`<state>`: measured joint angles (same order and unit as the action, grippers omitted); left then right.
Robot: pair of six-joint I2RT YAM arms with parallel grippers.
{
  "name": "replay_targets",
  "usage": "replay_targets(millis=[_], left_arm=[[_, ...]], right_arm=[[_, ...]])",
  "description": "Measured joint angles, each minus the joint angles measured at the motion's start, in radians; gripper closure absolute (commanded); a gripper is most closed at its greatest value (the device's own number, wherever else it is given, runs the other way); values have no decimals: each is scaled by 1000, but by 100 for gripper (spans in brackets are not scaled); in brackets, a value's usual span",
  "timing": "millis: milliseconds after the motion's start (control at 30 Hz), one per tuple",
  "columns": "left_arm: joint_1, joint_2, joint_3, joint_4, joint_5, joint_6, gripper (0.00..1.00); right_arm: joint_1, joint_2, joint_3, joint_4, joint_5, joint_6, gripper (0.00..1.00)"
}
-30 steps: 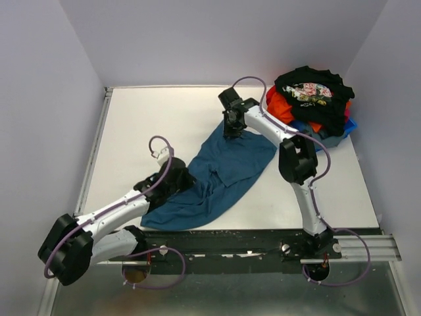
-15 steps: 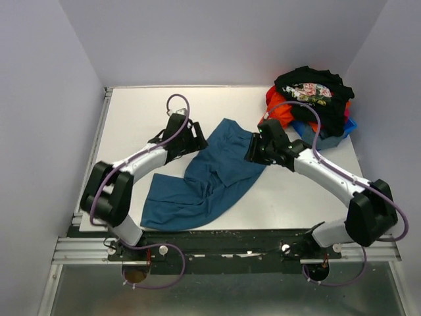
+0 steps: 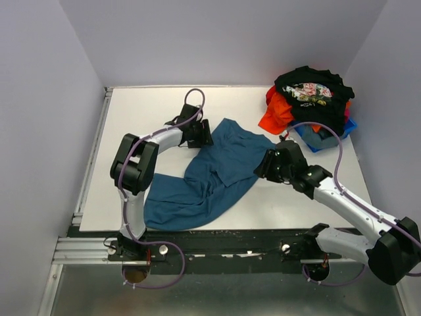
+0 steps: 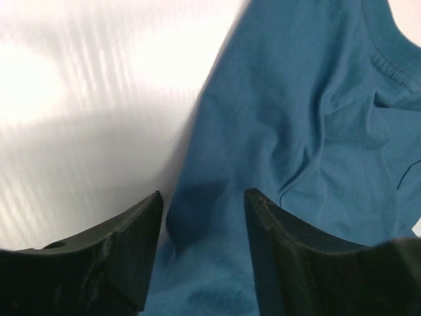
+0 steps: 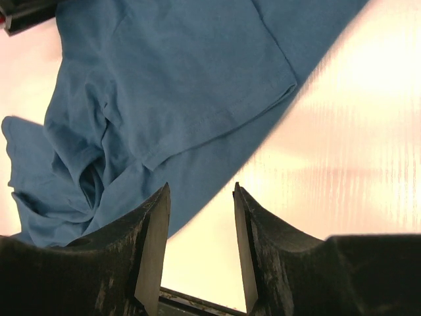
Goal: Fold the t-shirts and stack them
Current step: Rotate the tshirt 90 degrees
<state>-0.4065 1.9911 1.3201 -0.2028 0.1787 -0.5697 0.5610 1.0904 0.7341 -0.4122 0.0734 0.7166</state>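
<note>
The teal-blue t-shirt point(image 3: 217, 174) lies loosely spread and rumpled on the table point(image 3: 145, 112). Its long axis runs on a diagonal from the near left to the far right, and both grippers sit at its far half, one on each side. The left gripper point(image 4: 202, 197) has its jaws apart and low over the shirt's far-left border. The cloth edge passes between the fingertips, the body of the shirt spreads ahead and to the right of the jaws, bare table lies to their left, and the ribbed collar point(image 4: 388, 59) is ahead at far right. The right gripper point(image 5: 200, 191) is likewise spread and holds nothing. The shirt's right-hand edge runs just ahead of the jaws, most of the cloth and a sleeve hem point(image 5: 217, 125) lie ahead and to the left, and bare table lies to the right. The left arm seems nearer its own edge, so a left pinch looks like the next call. I can make out a blue bin at the far right. The other shirts are heaped on the table's far right corner, well apart from either jaw: black floral t-shirt point(image 3: 309, 89) on top, orange-red t-shirt point(image 3: 279, 113) beneath.
</note>
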Motion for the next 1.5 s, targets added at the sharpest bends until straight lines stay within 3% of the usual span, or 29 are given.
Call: replay_targets(millis=[67,167,433,600,767,900,1100,1500], left_arm=[[6,43,57,-14,31,1,60],[19,106,127,-17,86,0,99],[66,188,214,3,170,-53,100],[165,201,229,42,137,-119,100],[304,201,214,110,-1,-201,100],[371,188,167,173,-71,-249,100],[370,182,157,186,-138,-277,100],[381,182,157,188,-153,-284,100]], right_arm=[[0,-20,-16,0,0,5,48],[0,-36,-27,0,0,14,48],[0,-38,-48,-1,0,33,48],[0,4,-49,8,-13,45,26],[7,162,-43,114,-136,58,23],[81,359,36,169,-206,96,26],[186,588,211,261,-278,166,30],[239,803,404,232,-252,253,51]])
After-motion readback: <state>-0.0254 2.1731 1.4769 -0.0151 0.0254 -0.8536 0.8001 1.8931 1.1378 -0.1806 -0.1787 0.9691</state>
